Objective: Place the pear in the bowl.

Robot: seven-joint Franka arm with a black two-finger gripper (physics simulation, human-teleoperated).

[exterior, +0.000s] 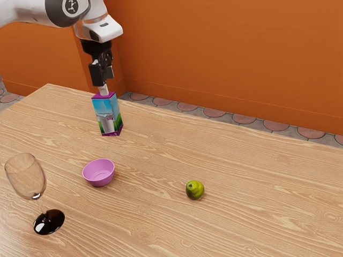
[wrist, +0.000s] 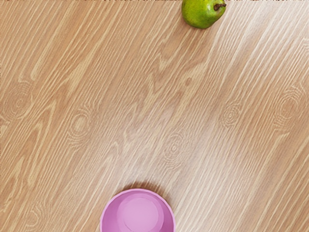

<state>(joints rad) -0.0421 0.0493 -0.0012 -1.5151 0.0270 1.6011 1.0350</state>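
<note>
In the exterior view, the carton (exterior: 110, 115) and spread gripper (exterior: 105, 81) are upper left, wineglass (exterior: 25, 176) lower left; open desk (exterior: 147, 174) separates bowl (exterior: 99, 173) from pear (exterior: 195, 190), lower right of centre

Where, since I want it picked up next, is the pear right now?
The pear lies on the wooden table, outside the pink bowl, its nearest neighbour, and farther toward the exterior view's right.

Exterior view: set back beside the arm (exterior: 37, 12), angled down across the wooden table (exterior: 246, 166) toward its far edge. Wrist view: closer, facing down from the hand. Shared coverage: pink bowl (wrist: 140, 212), green pear (wrist: 200, 13), tabletop between.
</note>
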